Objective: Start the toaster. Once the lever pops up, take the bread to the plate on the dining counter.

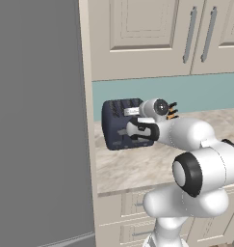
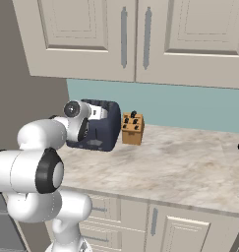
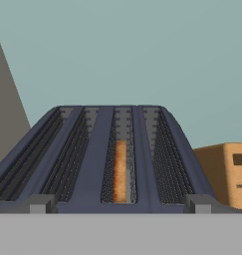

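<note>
a: any brand, label or writing?
b: none readable on the toaster [image 1: 119,124]; none on the knife block [image 2: 132,129]; a small pale patch by the toaster top is part of the gripper.

a: location of toaster?
b: standing on the marbled counter [image 2: 190,162], at its left end, close to the teal backsplash [image 2: 190,106]; beside a tall grey panel [image 1: 39,120] in the left base view; below cream wall cabinets [image 2: 140,34]; knife block just beside it on the right, apart from it.

a: orientation and long axis?
b: upright on its base, slots facing up; in the hand view four slots running side by side away from the camera toward the backsplash, so slot length lies front to back; grey lever panels at the near end, facing the arm; in the left base view the dark front face turned toward the camera and slightly left.

a: bread?
b: bread [image 3: 120,169] seated in the third slot from the left in the hand view; golden-brown edge visible, standing on edge, long axis along the slot; sunk below the slot rim.

a: gripper?
b: gripper [image 1: 133,129] held at the toaster front, near the top edge, level with the lever panels; jaws spread wide, released, grasping nothing; contact with the toaster not resolvable.

a: anything else?
b: dark object at the far right counter edge, cut off, not identifiable.
</note>
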Available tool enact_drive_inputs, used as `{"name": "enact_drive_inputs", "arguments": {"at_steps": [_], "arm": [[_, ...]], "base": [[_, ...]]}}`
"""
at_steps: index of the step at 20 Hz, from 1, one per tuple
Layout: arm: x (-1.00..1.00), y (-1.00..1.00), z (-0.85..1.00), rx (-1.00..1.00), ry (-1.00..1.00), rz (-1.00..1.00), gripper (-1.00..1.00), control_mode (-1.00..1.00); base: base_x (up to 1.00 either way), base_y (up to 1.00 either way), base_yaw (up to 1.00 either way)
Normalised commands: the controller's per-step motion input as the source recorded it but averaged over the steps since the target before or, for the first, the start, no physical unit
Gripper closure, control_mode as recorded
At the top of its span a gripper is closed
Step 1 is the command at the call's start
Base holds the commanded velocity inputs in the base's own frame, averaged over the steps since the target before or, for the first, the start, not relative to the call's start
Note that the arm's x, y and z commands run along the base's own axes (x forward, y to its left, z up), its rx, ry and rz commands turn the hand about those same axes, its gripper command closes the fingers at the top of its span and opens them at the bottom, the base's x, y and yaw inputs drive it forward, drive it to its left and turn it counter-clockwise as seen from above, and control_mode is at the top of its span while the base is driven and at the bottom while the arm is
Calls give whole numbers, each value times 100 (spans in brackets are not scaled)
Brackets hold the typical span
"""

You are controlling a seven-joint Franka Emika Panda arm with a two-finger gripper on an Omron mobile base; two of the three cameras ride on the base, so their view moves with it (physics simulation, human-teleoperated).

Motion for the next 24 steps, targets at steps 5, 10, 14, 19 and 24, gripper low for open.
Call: {"name": "enact_drive_inputs", "arguments": {"at_steps": [5, 10, 14, 19, 24], "arm": [[0, 0, 0, 0, 0, 0, -100, -100], [0, 0, 0, 0, 0, 0, -100, -100], [0, 0, 0, 0, 0, 0, -100, -100], [0, 0, 0, 0, 0, 0, -100, -100], [0, 0, 0, 0, 0, 0, -100, -100]], "base": [[0, 0, 0], [0, 0, 0], [0, 0, 0], [0, 0, 0], [0, 0, 0]]}}
